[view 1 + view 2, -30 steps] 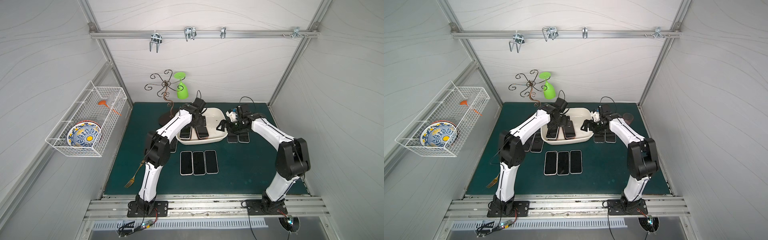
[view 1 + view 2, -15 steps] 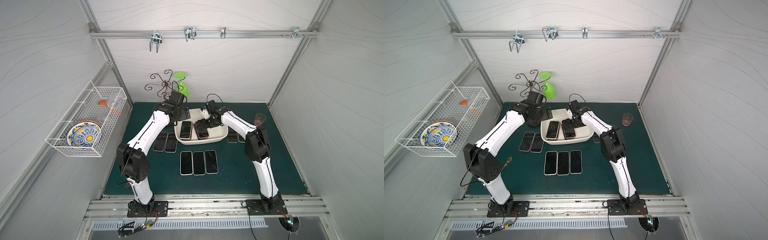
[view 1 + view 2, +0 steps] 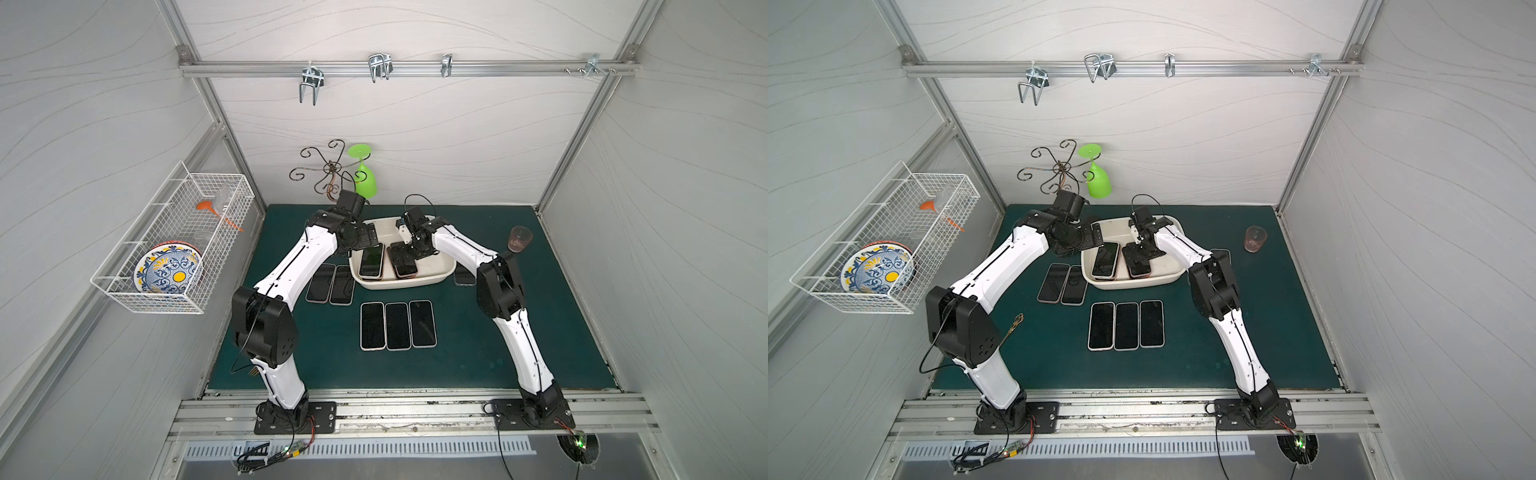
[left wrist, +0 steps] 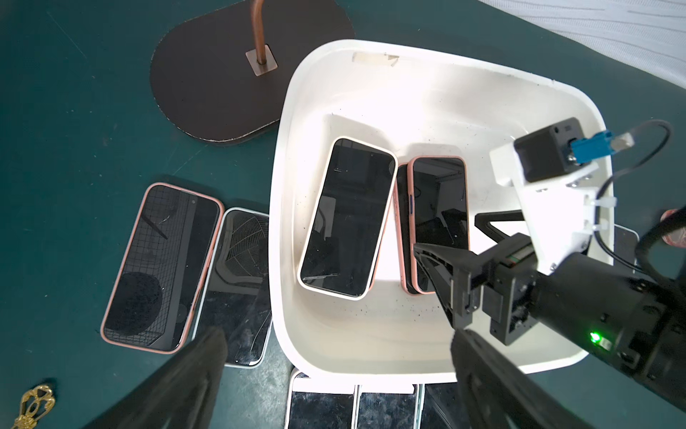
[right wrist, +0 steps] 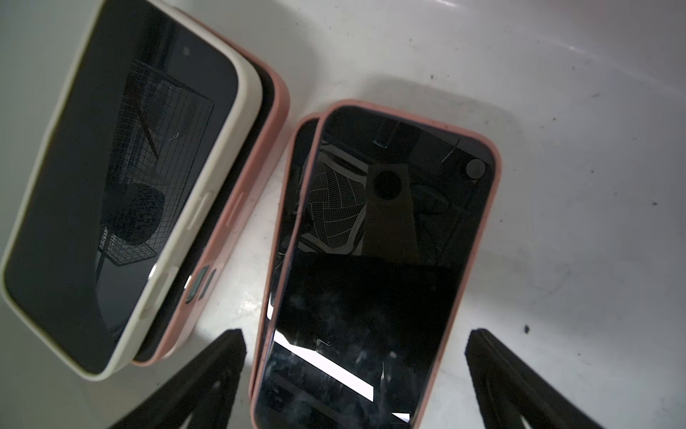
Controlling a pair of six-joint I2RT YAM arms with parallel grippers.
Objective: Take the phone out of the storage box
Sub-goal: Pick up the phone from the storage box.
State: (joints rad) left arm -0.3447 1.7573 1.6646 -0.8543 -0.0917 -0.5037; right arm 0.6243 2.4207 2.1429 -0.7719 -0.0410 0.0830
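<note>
- the box [image 3: 432, 279] sits toward the back of the worktop [image 3: 478, 353], with two stacks of phones still inside.
- right jaws are spread wide and low in the box. they straddle one end of the pink phone [image 5: 371, 260] and are not clamped on it.
- left jaws are released and empty. they hover over the box's edge near the white phone [image 4: 345, 219].
- i see three phones [image 3: 397, 326] side by side in front of the box.

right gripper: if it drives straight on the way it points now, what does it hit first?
Likely the top pink-cased phone in the storage box: the open right gripper frames it on both sides. How far above it the gripper is remains unclear.
</note>
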